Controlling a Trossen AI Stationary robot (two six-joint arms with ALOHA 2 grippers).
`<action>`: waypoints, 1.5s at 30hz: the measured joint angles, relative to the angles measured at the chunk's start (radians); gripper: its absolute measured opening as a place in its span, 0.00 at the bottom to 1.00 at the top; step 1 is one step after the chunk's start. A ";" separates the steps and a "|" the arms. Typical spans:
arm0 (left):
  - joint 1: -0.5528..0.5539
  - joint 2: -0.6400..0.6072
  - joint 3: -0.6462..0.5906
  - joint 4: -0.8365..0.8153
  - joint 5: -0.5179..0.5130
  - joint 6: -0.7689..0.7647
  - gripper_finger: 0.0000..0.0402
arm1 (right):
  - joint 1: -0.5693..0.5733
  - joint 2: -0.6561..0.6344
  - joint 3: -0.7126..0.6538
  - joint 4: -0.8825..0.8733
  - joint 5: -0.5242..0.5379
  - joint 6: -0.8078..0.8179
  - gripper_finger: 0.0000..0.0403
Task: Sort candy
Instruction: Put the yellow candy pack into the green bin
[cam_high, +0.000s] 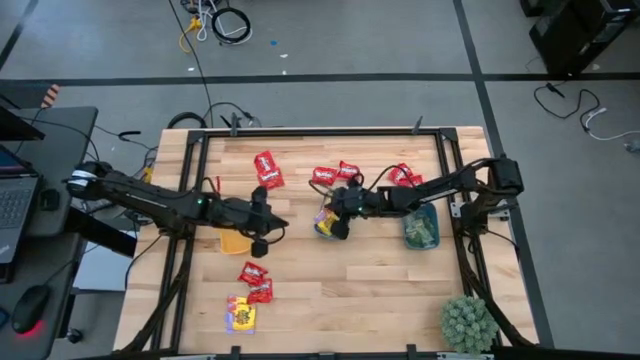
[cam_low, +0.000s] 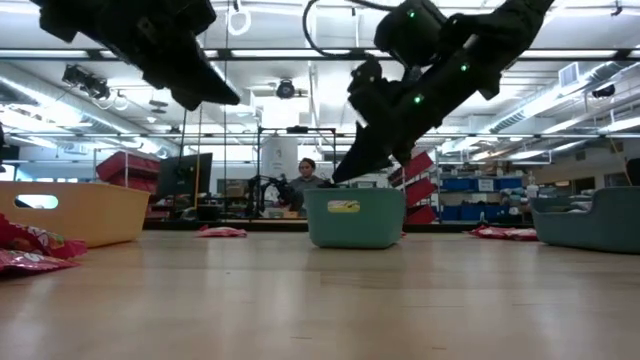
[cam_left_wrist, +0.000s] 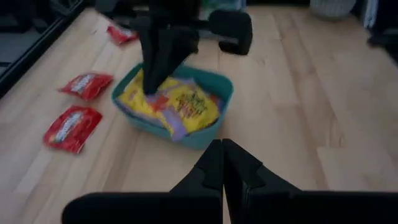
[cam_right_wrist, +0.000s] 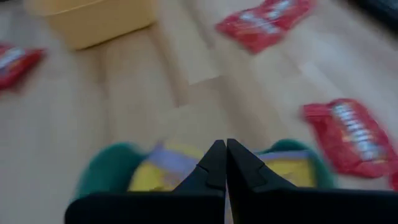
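Pale wooden boards made up the counter (cam_high: 360, 290), framed by a dark rail, with a lab of shelves and monitors beyond it. Near the middle stood a teal tray (cam_left_wrist: 214, 93) heaped with yellow candy packets (cam_left_wrist: 180, 106); taking that tray as the landmark, the right claw (cam_high: 337, 228) hung directly over it, its two fingers pressed together with nothing visible between them. That placement fitted a drop into the tray just finished or a packet being tamped down, though the blurred wrist view left this uncertain. The left claw (cam_high: 259, 243) hovered to the tray's left, beside a yellow-orange tray (cam_high: 235, 241), its fingers likewise closed and empty; it was on the move, seemingly so it could reach the loose packets on its own side.

Red candy packets (cam_high: 267, 168) lay scattered behind the teal tray and to its left, with another pair (cam_high: 255, 281) well in front of it, next to one yellow packet (cam_high: 240, 315). A second teal tray (cam_high: 421, 227) holding dull green packets sat to its right, under the right arm. A spiky green plant (cam_high: 469, 322) stood far off at the front right corner. Sorting looked partly done, the reds still unsorted.
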 joint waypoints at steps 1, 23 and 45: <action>-0.006 0.001 0.004 -0.012 0.000 -0.004 0.00 | 0.010 0.000 0.000 -0.002 -0.025 0.000 0.00; -0.333 -0.010 0.134 -0.551 0.055 -0.554 0.00 | 0.095 -0.152 -0.001 -0.122 0.126 -0.002 0.05; -0.623 0.408 0.133 -0.332 0.311 -0.886 0.20 | 0.135 -0.171 -0.001 -0.121 0.130 -0.036 0.16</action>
